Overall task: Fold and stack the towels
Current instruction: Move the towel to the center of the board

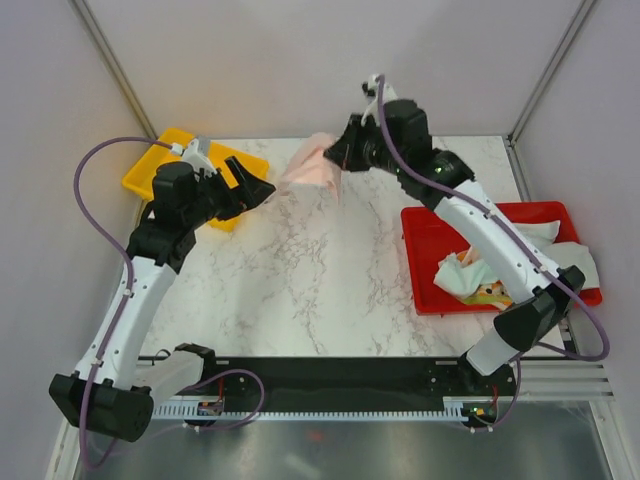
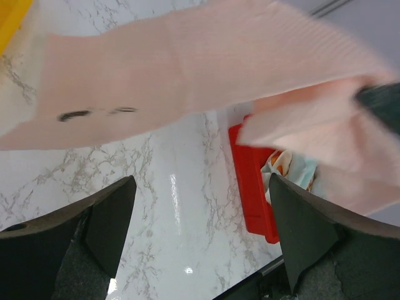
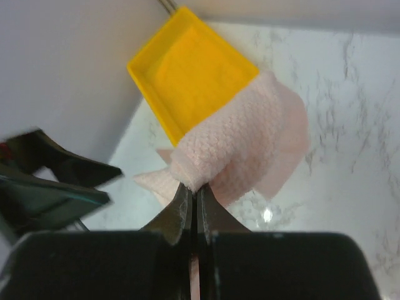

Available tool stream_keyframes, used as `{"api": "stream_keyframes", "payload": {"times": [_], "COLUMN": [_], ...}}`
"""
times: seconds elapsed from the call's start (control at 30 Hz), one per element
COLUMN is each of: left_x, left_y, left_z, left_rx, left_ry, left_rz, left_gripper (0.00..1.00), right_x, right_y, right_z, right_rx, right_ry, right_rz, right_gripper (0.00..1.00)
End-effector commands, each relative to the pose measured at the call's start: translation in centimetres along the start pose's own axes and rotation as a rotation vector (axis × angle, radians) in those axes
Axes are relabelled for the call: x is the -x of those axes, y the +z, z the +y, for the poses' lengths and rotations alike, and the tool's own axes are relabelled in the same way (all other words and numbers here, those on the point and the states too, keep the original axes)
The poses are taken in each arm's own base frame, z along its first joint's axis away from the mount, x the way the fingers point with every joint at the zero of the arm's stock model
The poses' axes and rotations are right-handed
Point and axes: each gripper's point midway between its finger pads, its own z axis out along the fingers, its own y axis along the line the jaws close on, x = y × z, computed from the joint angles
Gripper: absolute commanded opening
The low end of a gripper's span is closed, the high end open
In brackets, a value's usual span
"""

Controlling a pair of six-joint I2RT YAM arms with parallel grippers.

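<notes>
Red plastic tray [image 1: 425, 235] nearest on the right is holding crumpled towels [image 1: 470, 278], cream-and-orange and mint among them; farther back the right gripper [image 1: 340, 152] is pinching the pale pink towel [image 1: 308, 165] above the marble table [image 1: 320, 280], left gripper [image 1: 262, 188] gaping beside it, yellow tray [image 1: 150, 172] lying far left

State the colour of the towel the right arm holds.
Pale pink soft cloth towel, clearest in the right wrist view.

no text, label or number can be read. the dark marks [image 2: 76, 115] on the pink towel [image 2: 206, 69] are too blurred.
</notes>
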Motion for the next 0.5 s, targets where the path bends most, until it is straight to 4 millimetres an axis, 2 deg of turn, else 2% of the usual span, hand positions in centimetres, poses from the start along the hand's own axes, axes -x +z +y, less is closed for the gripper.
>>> {"api": "stream_keyframes", "payload": {"times": [0.0, 0.03, 0.07, 0.1, 0.13, 0.17, 0.2, 0.23, 0.27, 0.3, 0.33, 0.4, 0.43, 0.47], "left_x": [-1.1, -1.7, -2.4, -4.0, -4.8, -6.3, -7.0, -7.6, -8.6, -9.0, -9.2, -10.2, -10.4, -11.1], "left_y": [-0.6, -0.8, -0.7, -0.5, -0.4, -0.2, -0.2, -0.1, 0.0, 0.1, 0.1, 0.2, 0.2, 0.1], "left_z": [1.2, 1.5, 2.1, 3.3, 3.7, 4.6, 5.0, 5.4, 6.2, 6.7, 7.0, 7.8, 8.0, 8.6], "left_rx": [0.032, 0.035, 0.044, 0.064, 0.067, 0.082, 0.085, 0.093, 0.108, 0.123, 0.132, 0.154, 0.164, 0.180], "left_ry": [0.019, 0.023, 0.020, 0.007, -0.005, -0.020, -0.028, -0.032, -0.040, -0.042, -0.047, -0.060, -0.068, -0.079], "left_rz": [0.019, 0.026, 0.041, 0.075, 0.097, 0.131, 0.151, 0.165, 0.188, 0.192, 0.196, 0.212, 0.216, 0.227], "left_gripper": [0.94, 0.94, 0.94, 0.94, 0.94, 0.94, 0.93, 0.92, 0.91, 0.91, 0.91, 0.89, 0.88, 0.87], "right_x": [-13.6, -14.7, -20.1, -22.1, -23.4, -27.2, -28.6, -30.1, -32.3, -33.0, -33.7, -36.1, -36.7, -37.6], "right_y": [2.0, 1.4, 0.5, -0.1, -0.5, -1.7, -2.3, -3.2, -4.4, -5.1, -6.0, -8.1, -9.0, -9.8], "right_z": [-6.4, -6.5, -9.3, -10.4, -9.8, -11.4, -11.9, -11.1, -11.7, -12.0, -10.9, -11.3, -10.5, -10.7], "right_rx": [-0.147, -0.140, -0.204, -0.235, -0.207, -0.236, -0.256, -0.238, -0.250, -0.279, -0.257, -0.284, -0.277, -0.287], "right_ry": [0.040, 0.036, 0.037, 0.030, 0.014, 0.005, -0.010, -0.024, -0.030, -0.036, -0.047, -0.037, -0.018, -0.015], "right_rz": [0.278, 0.269, 0.367, 0.388, 0.386, 0.458, 0.479, 0.504, 0.552, 0.550, 0.555, 0.605, 0.617, 0.639], "right_gripper": [0.00, 0.00, 0.00, 0.00, 0.00, 0.00, 0.00, 0.00, 0.00, 0.01, 0.01, 0.05, 0.09, 0.26]}}
